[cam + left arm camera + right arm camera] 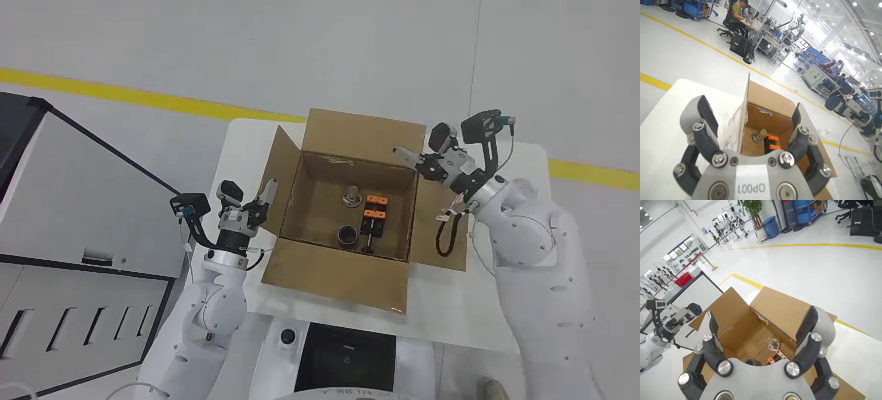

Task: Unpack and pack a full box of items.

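An open cardboard box (pixel 300 175) stands mid-table with all flaps folded out. On its floor lie a metal flanged part with a cream tip (pixel 352 196), a black block with orange clips (pixel 373 214) and a dark round ring (pixel 346 236). My left gripper (pixel 263 193) hovers open just outside the box's left wall, nothing between its fingers. My right gripper (pixel 408 158) hangs open over the box's far right corner, also empty. The left wrist view looks into the box (pixel 770 106) at the flanged part (pixel 758 135) and the orange clips (pixel 773 141). The right wrist view catches the flanged part (pixel 773 344).
The white table (pixel 250 140) has bare strips left and right of the box. A grey cabinet (pixel 70 190) stands close to the table's left side. A yellow floor line (pixel 120 92) runs behind.
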You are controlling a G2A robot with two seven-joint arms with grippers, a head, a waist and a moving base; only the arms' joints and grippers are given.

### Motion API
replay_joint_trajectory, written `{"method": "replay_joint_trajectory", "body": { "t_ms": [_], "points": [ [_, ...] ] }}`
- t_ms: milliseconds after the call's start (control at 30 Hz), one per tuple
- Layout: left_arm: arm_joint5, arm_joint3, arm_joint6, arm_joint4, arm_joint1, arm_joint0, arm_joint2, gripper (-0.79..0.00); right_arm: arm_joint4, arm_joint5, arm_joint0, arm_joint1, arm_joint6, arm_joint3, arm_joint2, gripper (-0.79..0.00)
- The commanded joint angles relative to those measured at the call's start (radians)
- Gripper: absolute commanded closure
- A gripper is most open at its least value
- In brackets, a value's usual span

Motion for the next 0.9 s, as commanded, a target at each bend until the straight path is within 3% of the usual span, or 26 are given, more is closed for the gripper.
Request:
{"method": "replay_joint_trajectory", "body": {
  "t_ms": [0, 133, 200, 333, 367, 500, 567, 600, 867],
  "points": [
    [0.000, 0.000, 0.000, 0.000, 0.000, 0.000, 0.000, -0.785, 0.000, 0.001, 0.000, 0.000, 0.000, 0.000, 0.000, -0.785],
    [0.000, 0.000, 0.000, 0.000, 0.000, 0.000, 0.000, -0.785, -0.025, -0.006, 0.005, 0.003, 0.020, 0.003, 0.001, -0.776],
    [0.000, 0.000, 0.000, 0.000, 0.000, 0.000, 0.000, -0.785, -0.012, -0.002, 0.005, 0.002, 0.067, -0.008, -0.047, -0.486],
    [0.000, 0.000, 0.000, 0.000, 0.000, 0.000, 0.000, -0.785, 0.057, 0.017, 0.092, -0.005, 0.248, 0.070, -0.179, -0.514],
    [0.000, 0.000, 0.000, 0.000, 0.000, 0.000, 0.000, -0.785, 0.066, 0.031, 0.121, -0.009, 0.284, 0.106, -0.220, -0.489],
    [0.000, 0.000, 0.000, 0.000, 0.000, 0.000, 0.000, -0.785, 0.056, 0.112, 0.239, -0.029, 0.373, 0.275, -0.352, -0.576],
    [0.000, 0.000, 0.000, 0.000, 0.000, 0.000, 0.000, -0.785, 0.090, 0.142, 0.284, -0.036, 0.420, 0.354, -0.383, -0.683],
    [0.000, 0.000, 0.000, 0.000, 0.000, 0.000, 0.000, -0.785, 0.105, 0.144, 0.306, -0.038, 0.455, 0.388, -0.396, -0.785],
    [0.000, 0.000, 0.000, 0.000, 0.000, 0.000, 0.000, -0.785, 0.105, 0.146, 0.327, -0.040, 0.466, 0.407, -0.406, -0.785]
  ]
}}
